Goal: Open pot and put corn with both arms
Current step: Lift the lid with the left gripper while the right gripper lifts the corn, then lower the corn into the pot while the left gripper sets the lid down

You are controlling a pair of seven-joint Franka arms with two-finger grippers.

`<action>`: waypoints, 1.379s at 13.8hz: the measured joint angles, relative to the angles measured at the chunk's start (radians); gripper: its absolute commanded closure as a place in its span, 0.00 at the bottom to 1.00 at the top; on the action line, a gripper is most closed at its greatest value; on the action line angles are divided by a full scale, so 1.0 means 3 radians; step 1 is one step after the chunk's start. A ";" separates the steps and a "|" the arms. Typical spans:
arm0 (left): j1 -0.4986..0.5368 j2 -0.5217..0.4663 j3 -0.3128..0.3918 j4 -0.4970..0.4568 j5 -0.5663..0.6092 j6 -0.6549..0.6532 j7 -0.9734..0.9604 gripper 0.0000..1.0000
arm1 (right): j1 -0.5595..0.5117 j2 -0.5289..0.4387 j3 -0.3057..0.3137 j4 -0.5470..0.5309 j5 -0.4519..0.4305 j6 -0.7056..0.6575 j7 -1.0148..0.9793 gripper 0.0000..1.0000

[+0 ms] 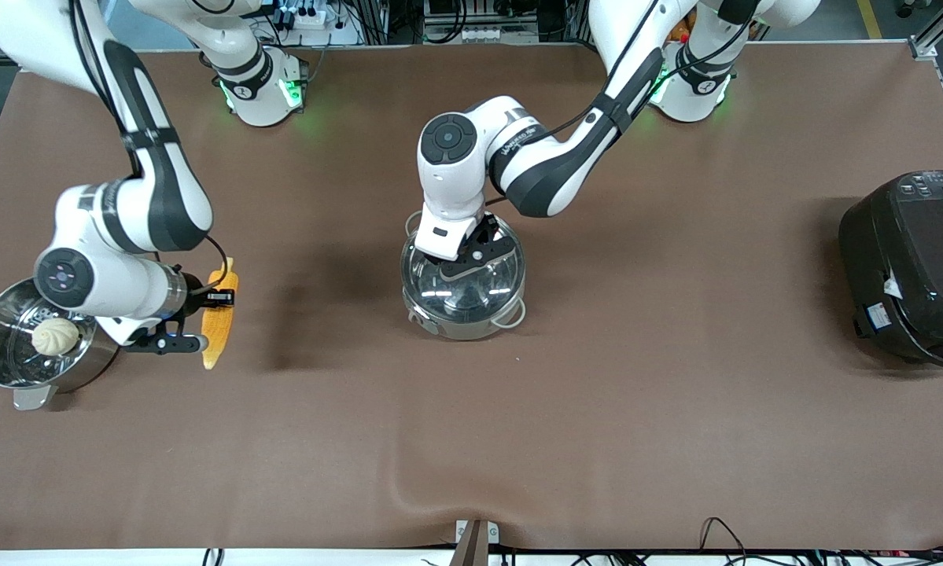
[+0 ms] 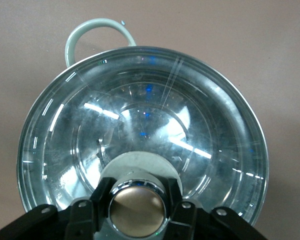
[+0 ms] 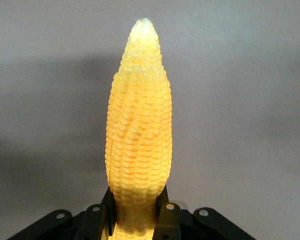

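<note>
The brown surface (image 1: 597,409) carries the steel pot (image 1: 463,310) with glass lid near its middle, a steamer pot (image 1: 15,354) at the right arm's end, and a black cooker (image 1: 911,267) at the left arm's end.

Shiny steel pot (image 1: 463,310), glass lid (image 2: 140,130) on, sits mid-table; yellow corn (image 1: 221,321) is held up beside the steamer, toward the pot.

The left gripper (image 2: 138,210) points straight down from a bent wrist, its fingers (image 2: 101,200) pressed against a knob (image 2: 138,212) between them. The right gripper (image 1: 218,297) (wrist turned sideways) has its fingers (image 3: 166,217) clamped on the corn (image 3: 139,145).
</note>
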 measured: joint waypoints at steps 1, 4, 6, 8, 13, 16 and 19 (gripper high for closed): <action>0.0003 -0.0001 0.0000 0.0005 0.0000 0.0000 -0.0006 1.00 | 0.0032 -0.0004 0.0042 0.0065 0.0053 -0.0031 0.0011 0.67; 0.0051 -0.0109 0.0002 0.0033 -0.0008 -0.0040 -0.0026 1.00 | 0.0189 -0.0001 0.0124 0.0112 0.0258 -0.0033 0.0158 0.67; 0.0176 -0.0350 0.0006 0.0066 -0.0012 -0.0288 -0.0011 1.00 | 0.0315 0.0000 0.0131 0.0214 0.0299 -0.0086 0.0343 0.67; 0.0434 -0.0672 0.0004 0.0053 -0.0041 -0.0661 0.0346 1.00 | 0.0481 -0.0001 0.0136 0.0332 0.0307 -0.0150 0.0586 0.67; 0.1390 -0.1346 0.0015 -0.0581 -0.0077 -0.0929 0.2217 1.00 | 0.1149 0.0011 0.0148 0.0450 0.0309 -0.0159 0.1379 0.66; 0.1833 -0.1439 0.0019 -0.0944 -0.0111 -0.0857 0.2854 1.00 | 0.1487 0.0054 0.0151 0.0456 0.0311 -0.0083 0.1697 0.66; 0.2011 -0.1434 0.0014 -0.1384 -0.0192 -0.0399 0.3083 1.00 | 0.1841 0.0185 0.0153 0.0457 0.0313 0.0255 0.2059 0.64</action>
